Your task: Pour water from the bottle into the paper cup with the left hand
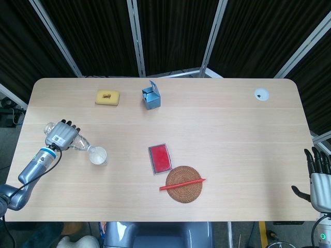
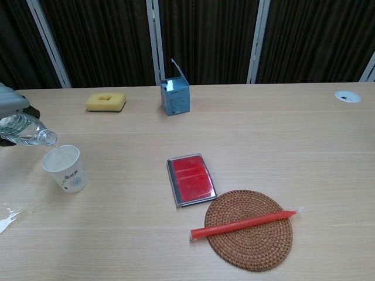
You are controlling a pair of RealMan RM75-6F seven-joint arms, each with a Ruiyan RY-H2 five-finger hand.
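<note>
Tilting clear water bottle (image 2: 23,131), mouth over white paper cup (image 2: 65,168); left hand (image 1: 60,134) wrapped around bottle; right hand (image 1: 318,175) empty, fingers apart.

Quick count of what's on the table (image 1: 232,129): one clear water bottle (image 1: 77,142), one paper cup (image 1: 98,155), one yellow sponge (image 1: 107,97) and one little blue carton (image 1: 151,96) with its top flap open. There's also one red card case (image 1: 160,158), one round woven coaster (image 1: 184,184), and one red stick (image 1: 182,184) lying across it. Two robot hands, the left hand (image 1: 61,134) and the right hand (image 1: 319,174), plus one small white disc (image 1: 261,94) by the far right corner.
</note>
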